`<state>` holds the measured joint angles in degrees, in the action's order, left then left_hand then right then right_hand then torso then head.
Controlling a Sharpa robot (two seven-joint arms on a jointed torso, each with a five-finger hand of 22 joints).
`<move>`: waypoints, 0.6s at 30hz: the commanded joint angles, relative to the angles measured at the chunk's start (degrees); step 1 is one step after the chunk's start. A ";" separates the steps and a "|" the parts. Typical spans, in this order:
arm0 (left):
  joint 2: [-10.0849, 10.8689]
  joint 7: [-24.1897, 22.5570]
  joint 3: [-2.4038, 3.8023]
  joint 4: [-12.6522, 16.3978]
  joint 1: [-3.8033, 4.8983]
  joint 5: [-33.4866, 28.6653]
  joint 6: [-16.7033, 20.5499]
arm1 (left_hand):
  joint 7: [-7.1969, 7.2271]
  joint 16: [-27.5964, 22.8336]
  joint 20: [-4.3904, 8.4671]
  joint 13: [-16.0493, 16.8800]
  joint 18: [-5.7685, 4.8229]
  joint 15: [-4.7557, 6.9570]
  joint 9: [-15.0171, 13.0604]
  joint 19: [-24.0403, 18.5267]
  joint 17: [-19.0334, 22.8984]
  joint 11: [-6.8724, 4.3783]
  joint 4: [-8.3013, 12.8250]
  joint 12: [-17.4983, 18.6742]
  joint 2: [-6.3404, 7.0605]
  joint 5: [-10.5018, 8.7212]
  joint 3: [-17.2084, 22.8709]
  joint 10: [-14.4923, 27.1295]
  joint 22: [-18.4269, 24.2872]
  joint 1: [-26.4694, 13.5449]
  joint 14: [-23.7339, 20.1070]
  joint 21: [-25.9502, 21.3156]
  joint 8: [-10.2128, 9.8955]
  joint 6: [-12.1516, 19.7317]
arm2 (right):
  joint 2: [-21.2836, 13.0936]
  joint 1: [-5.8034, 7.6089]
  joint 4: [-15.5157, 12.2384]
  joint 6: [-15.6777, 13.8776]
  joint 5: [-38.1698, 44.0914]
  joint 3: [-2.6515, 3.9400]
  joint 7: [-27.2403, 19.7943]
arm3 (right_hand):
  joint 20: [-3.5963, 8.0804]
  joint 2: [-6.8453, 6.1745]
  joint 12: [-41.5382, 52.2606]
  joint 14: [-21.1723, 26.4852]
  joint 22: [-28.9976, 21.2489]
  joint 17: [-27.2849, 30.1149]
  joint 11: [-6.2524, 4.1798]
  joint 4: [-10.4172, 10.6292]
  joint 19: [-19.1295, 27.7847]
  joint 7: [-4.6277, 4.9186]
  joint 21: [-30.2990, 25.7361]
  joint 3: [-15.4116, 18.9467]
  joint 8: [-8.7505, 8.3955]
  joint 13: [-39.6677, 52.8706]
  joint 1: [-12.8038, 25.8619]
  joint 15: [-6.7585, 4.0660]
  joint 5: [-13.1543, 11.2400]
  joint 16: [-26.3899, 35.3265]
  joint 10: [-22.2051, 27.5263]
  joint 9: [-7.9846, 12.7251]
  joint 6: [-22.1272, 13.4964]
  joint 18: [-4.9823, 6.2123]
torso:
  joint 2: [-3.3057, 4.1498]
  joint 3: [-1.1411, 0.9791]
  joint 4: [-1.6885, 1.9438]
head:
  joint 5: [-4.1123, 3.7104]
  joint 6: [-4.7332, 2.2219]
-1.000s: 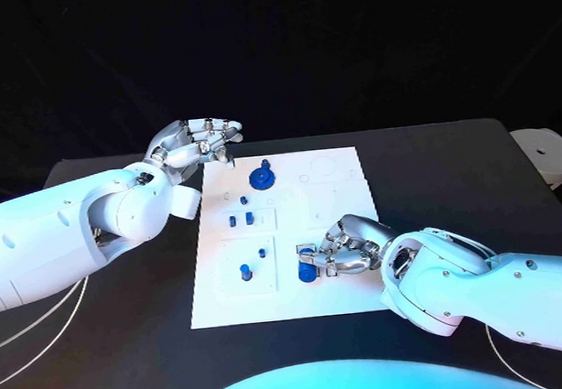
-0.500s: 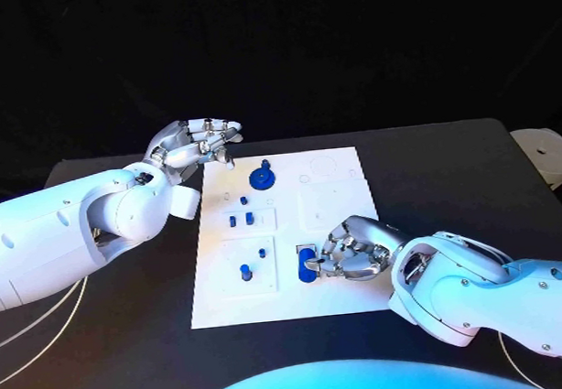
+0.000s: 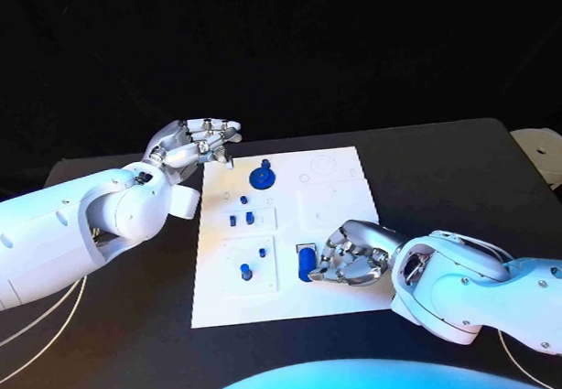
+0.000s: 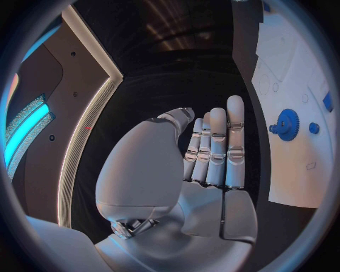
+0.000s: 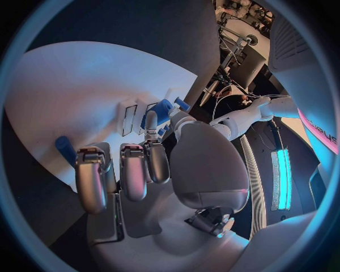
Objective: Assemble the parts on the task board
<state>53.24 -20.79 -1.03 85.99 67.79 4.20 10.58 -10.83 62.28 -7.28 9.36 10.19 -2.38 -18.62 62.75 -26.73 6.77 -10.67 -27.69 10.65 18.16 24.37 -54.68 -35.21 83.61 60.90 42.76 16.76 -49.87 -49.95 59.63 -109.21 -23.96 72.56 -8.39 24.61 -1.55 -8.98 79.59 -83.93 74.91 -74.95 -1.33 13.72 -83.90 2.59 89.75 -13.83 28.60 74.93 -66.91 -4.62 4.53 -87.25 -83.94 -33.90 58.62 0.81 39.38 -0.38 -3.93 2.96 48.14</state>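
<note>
Task board [image 3: 343, 295] at frame centre on table [image 3: 465, 178]; our right robot hand [image 3: 352, 254] curled beside blue part [image 3: 308, 263], grip unclear. Left robot hand [image 3: 197, 143] upper left, fingers apart, empty.

The task board [image 3: 341, 203] is white and lies on a black table [image 3: 452, 170]. The parts are blue, such as the round gear [image 3: 262, 177]. Both hands, left hand [image 3: 195, 144] and right hand [image 3: 352, 254], are silver.
</note>
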 commanded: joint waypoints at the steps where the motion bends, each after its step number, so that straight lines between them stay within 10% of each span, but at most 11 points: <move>1: -0.03 -0.27 0.04 0.17 0.05 -0.27 -0.93 | 0.09 -0.19 0.10 0.05 0.35 0.04 -0.08 -0.33 0.06 0.01 -0.05 -0.27 -0.27 0.24 0.44 0.57 0.03 -0.20 -0.51 -0.18 0.39 0.25 | 0.53 -0.06 0.73 1.78 1.37 -0.01 0.67 | 0.32 0.21 0.29 -4.72 15.09 -7.70 -0.41 0.01 -6.10 -0.29 0.25 -0.15 0.43 8.11 -0.33 -0.52 0.36 -0.35 -1.77 -0.11 0.27 -0.81 | 0.03 -0.02 -0.02 | 0.09 0.06; 18: 0.07 -0.23 0.03 0.17 0.05 -0.27 -1.02 | 0.08 -0.19 0.10 0.05 0.35 0.04 -0.08 -0.34 0.09 0.03 0.04 -0.34 -0.30 0.23 0.56 0.62 0.01 -0.23 -0.52 -0.17 0.43 0.28 | 1.64 -0.12 2.60 -2.83 4.08 -0.01 1.50 | 0.56 1.59 1.05 -4.72 15.09 -7.68 -0.73 1.47 -6.10 -0.61 0.25 -0.88 0.92 8.68 -0.32 -0.80 1.74 -0.33 -2.22 -0.36 0.63 -0.81 | -0.02 -0.06 0.02 | 0.36 0.20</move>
<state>53.35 -20.73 -1.04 86.01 67.79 4.20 10.52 -10.83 62.28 -7.28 9.35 10.20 -2.38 -18.61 62.75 -26.74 6.76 -10.66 -27.68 10.65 18.16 24.69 -54.26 -35.21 83.61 60.90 42.76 17.00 -49.87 -48.25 59.49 -106.80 -25.66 75.05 -8.47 25.96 -1.34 -7.47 80.33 -83.93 74.94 -74.94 -1.74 14.98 -84.11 2.14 89.75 -14.82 29.26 74.92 -67.18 -5.04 6.06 -87.25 -83.93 -34.17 59.07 0.81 39.38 -0.40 -3.93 3.25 48.29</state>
